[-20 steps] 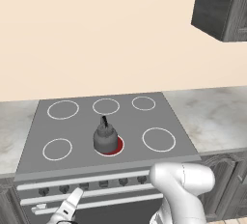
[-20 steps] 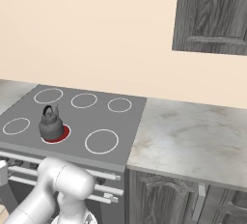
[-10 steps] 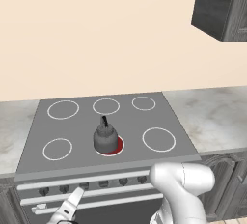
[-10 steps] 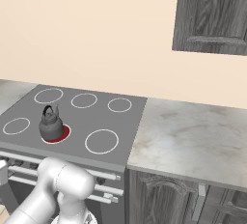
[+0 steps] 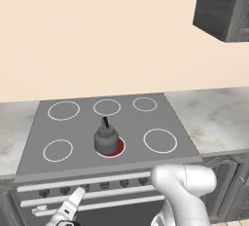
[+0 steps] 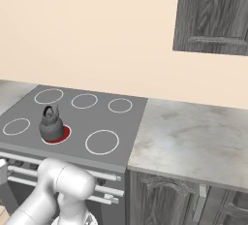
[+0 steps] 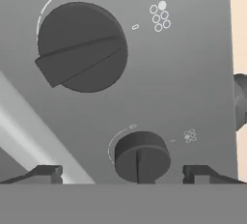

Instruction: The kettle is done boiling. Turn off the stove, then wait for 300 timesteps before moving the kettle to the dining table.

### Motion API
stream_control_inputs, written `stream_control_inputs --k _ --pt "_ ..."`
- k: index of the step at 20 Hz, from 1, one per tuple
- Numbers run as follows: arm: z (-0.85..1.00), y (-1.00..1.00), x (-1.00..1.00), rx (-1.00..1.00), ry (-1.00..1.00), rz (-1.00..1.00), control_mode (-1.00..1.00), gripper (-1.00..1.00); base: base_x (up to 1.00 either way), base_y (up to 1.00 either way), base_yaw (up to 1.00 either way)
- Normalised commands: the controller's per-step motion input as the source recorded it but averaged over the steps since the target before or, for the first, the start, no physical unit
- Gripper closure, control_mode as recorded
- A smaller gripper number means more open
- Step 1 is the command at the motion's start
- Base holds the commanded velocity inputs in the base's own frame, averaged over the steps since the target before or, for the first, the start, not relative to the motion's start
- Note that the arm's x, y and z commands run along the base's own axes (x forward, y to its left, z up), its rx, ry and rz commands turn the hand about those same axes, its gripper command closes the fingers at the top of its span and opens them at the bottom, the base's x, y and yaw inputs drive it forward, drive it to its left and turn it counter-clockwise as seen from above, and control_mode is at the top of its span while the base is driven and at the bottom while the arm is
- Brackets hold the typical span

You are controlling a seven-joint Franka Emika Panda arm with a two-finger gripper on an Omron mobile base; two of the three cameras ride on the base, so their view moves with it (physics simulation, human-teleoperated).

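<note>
The stove (image 5: 87,122) sits between marble tabletop (image 6: 193,136) sections; both base views show its ring burners, one glowing red under the kettle (image 5: 105,140), which stands at the front centre. The right base view alone takes in the wide tabletop; both show a wall cabinet (image 6: 213,13). The arm (image 5: 182,191) bends low before the stove front. The hand view looks closely at the knob panel: a large knob (image 7: 82,47), a smaller knob (image 7: 141,156) between the spread fingers (image 7: 46,173), gripping nothing.
</note>
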Motion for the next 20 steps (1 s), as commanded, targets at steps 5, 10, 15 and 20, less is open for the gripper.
stream_control_inputs --k 5,10,15,20 --pt "0.01 -0.15 0.06 0.06 0.00 0.00 -1.00 -1.00 0.00 0.00 0.00" --pt "0.00 -0.11 0.28 0.08 0.00 0.00 -1.00 -1.00 0.00 0.00 0.00" --pt "0.00 -0.10 0.30 0.06 0.00 0.00 -1.00 -1.00 0.00 0.00 0.00" --pt "0.13 -0.02 0.14 0.00 0.00 0.00 -1.00 -1.00 0.00 0.00 0.00"
